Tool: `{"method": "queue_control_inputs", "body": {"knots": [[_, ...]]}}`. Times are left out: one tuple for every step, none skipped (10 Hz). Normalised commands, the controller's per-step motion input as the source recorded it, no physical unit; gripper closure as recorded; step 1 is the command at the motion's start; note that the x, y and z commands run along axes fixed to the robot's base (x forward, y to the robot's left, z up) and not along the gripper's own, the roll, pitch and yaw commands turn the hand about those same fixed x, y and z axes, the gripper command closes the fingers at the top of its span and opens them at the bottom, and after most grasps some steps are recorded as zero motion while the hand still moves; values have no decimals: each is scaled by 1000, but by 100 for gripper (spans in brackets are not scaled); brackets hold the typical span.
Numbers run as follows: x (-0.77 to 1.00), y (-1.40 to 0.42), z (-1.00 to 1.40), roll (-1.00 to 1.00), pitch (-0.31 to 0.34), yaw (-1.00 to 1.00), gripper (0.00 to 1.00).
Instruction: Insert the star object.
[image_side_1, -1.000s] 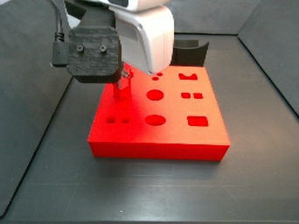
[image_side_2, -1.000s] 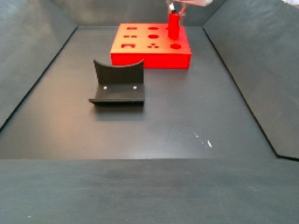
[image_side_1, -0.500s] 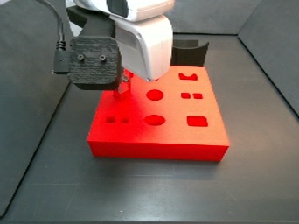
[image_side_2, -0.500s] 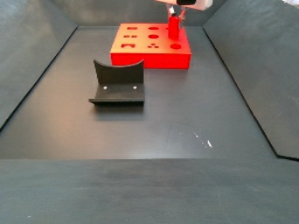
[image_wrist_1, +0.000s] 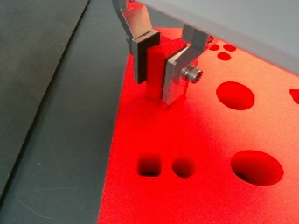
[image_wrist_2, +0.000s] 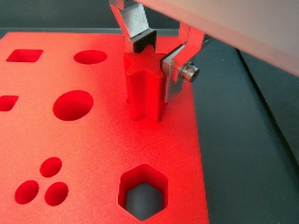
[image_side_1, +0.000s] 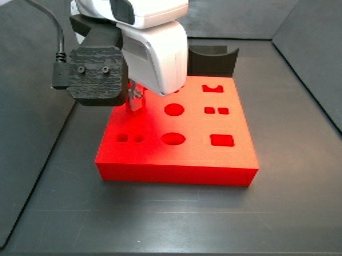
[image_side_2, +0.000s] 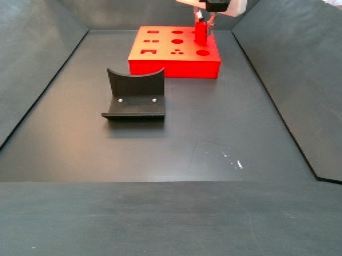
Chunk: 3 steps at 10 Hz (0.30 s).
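The star object is a slim bright red peg (image_wrist_2: 142, 87) with a star-shaped top. It stands upright with its lower end in the red block (image_wrist_2: 93, 140), near the block's edge. My gripper (image_wrist_2: 155, 66) is right above the block, and its two fingers press on the upper part of the peg from both sides. A wrist view shows the same grip (image_wrist_1: 158, 90) on the peg (image_wrist_1: 155, 74). In both side views the peg (image_side_1: 138, 98) (image_side_2: 201, 35) rises from the block (image_side_1: 187, 150) (image_side_2: 167, 62) under the hand.
The block has several other shaped holes: round, square, hexagonal and small clustered ones. The dark fixture (image_side_2: 134, 95) stands on the black floor away from the block and shows behind it in a side view (image_side_1: 214, 58). Grey walls ring the floor.
The hand has shifted slightly over the block's corner. The peg stays upright between the fingers, on the block.
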Motion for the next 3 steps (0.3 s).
{"method": "queue_control_inputs", "body": {"knots": [[-160, -26, -783, 187, -100, -9, 100], [0, 0, -300, 149, 0, 0, 100], [0, 0, 0, 0, 0, 0, 100]]}}
